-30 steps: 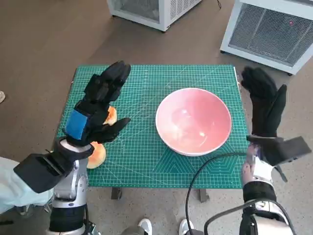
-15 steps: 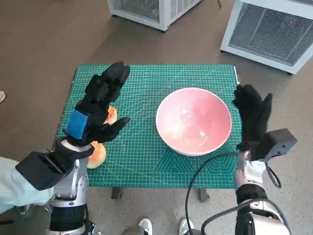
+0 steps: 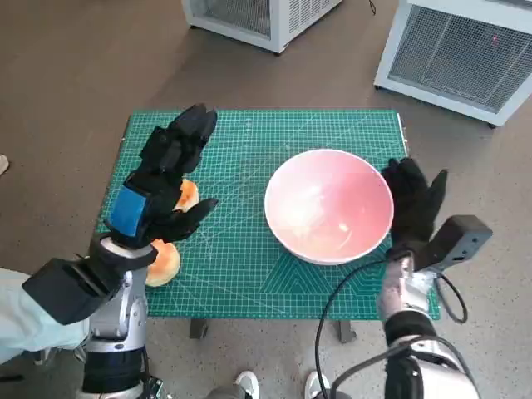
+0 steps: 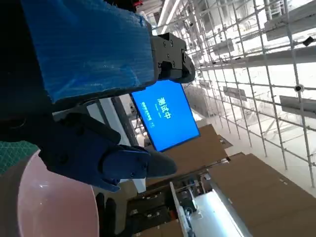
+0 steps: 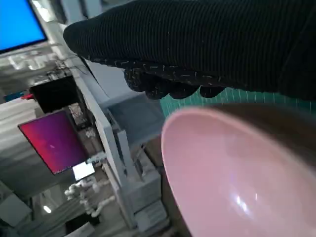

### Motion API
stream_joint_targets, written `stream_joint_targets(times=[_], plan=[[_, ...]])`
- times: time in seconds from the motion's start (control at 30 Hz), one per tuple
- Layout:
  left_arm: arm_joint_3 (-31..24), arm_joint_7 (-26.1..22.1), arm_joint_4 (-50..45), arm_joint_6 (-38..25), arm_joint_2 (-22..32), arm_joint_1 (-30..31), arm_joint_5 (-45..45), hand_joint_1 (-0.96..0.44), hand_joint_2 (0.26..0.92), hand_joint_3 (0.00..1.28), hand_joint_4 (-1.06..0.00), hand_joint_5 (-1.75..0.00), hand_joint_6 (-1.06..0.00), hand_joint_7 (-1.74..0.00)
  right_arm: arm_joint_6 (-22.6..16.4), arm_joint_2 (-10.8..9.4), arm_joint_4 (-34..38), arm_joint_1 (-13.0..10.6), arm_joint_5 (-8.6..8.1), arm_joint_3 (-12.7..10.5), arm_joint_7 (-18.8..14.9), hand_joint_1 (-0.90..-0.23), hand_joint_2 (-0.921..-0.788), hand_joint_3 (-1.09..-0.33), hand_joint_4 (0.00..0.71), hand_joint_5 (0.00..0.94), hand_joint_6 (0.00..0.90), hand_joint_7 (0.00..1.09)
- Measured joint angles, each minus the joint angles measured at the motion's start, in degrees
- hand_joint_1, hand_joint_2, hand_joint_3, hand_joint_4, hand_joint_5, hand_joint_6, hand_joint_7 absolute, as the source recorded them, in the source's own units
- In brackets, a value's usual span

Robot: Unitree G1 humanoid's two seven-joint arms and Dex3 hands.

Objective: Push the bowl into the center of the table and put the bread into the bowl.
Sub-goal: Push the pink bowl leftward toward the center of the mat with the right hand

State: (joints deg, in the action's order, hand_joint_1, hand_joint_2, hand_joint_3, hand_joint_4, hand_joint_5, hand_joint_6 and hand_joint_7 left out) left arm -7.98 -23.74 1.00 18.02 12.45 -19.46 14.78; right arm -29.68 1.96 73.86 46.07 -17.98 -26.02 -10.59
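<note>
My gloved right hand [image 3: 413, 202] has come in from off the table's edge and now sits against the right rim of the wide, shallow pink bowl [image 3: 329, 204], fingers spread and holding nothing. The bowl lies right of centre on the green cutting mat [image 3: 249, 266]. I judge the push is just starting: next, press it leftward. My left hand [image 3: 166, 179] hovers, fingers apart, over the round golden bread rolls [image 3: 164, 259] near the left edge.
</note>
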Motion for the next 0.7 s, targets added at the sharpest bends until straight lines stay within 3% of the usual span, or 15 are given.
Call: stream_joint_targets(times=[0.7], plan=[[-1.5, 1.6, -5.8, -2.4, 1.7, 3.6, -0.1, -0.63, 0.921, 0.34, -0.21, 0.00, -0.14, -0.36, 3.6, -5.2, 1.2, 6.7, 0.31, -0.5, 2.0, -0.534, -0.921, -0.903, 0.273, 0.014, 0.212, 0.52]])
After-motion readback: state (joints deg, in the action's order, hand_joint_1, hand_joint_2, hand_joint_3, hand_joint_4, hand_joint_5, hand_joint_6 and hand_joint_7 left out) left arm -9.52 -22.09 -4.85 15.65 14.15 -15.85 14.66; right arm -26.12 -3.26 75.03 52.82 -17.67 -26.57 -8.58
